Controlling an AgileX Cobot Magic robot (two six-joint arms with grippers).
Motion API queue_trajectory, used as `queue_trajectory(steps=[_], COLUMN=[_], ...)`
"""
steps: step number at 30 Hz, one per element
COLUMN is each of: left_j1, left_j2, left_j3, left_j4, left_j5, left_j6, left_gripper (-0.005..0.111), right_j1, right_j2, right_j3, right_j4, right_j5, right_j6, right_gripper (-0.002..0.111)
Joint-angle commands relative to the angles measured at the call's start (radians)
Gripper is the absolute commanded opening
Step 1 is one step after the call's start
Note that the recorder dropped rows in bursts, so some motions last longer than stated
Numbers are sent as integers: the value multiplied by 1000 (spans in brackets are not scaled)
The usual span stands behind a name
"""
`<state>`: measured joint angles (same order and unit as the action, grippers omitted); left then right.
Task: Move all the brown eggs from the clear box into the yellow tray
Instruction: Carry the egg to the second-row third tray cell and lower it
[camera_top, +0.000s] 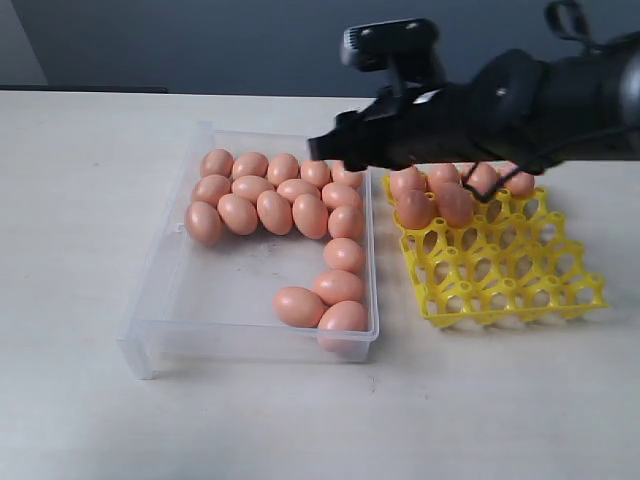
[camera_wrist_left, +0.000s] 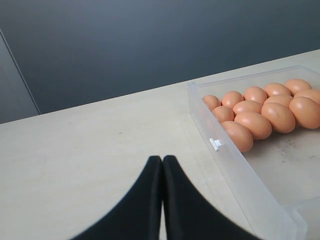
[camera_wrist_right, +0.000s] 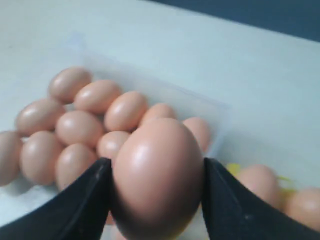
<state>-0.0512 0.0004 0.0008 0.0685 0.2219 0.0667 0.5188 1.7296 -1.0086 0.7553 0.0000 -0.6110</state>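
Note:
My right gripper (camera_wrist_right: 156, 167) is shut on one brown egg (camera_wrist_right: 157, 175), which fills the gap between its two black fingers. In the exterior view this gripper (camera_top: 330, 150) hangs over the far right corner of the clear box (camera_top: 160, 300), and the arm hides the egg it holds. Many brown eggs (camera_top: 275, 205) lie in the box, in rows at the back and a few along the right wall. Several more eggs (camera_top: 440, 195) sit in the back cups of the yellow tray (camera_top: 520, 280). My left gripper (camera_wrist_left: 162, 159) is shut and empty, over bare table beside the box (camera_wrist_left: 235, 170).
The black right arm (camera_top: 520, 100) stretches over the back of the yellow tray. The front cups of the tray (camera_top: 500, 290) hold nothing. A dark wall (camera_top: 200, 40) runs behind the pale table (camera_top: 80, 200).

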Motion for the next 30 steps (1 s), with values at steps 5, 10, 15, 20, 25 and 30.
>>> queue_trajectory(steps=[5, 10, 15, 20, 25, 30], left_j1=[0, 0, 0, 0, 0, 0], left_j2=[0, 0, 0, 0, 0, 0], left_j3=[-1, -1, -1, -1, -1, -1], left_j4=[0, 0, 0, 0, 0, 0], left_j5=[-15, -15, -15, -15, -15, -15], left_j6=[-3, -3, -3, -3, -3, -3], left_gripper=[0, 0, 0, 0, 0, 0], right_j1=[-231, -274, -274, -274, -274, -274], right_j2=[-118, -100, -54, -3, 21, 24], right_j3=[206, 217, 217, 217, 217, 217], right_j4=[14, 14, 14, 14, 14, 14], right_j5=[-107, -105, -127, -162, -164, -164], right_j6=[-6, -6, -6, -6, -6, -6], right_gripper=[0, 0, 0, 0, 2, 26])
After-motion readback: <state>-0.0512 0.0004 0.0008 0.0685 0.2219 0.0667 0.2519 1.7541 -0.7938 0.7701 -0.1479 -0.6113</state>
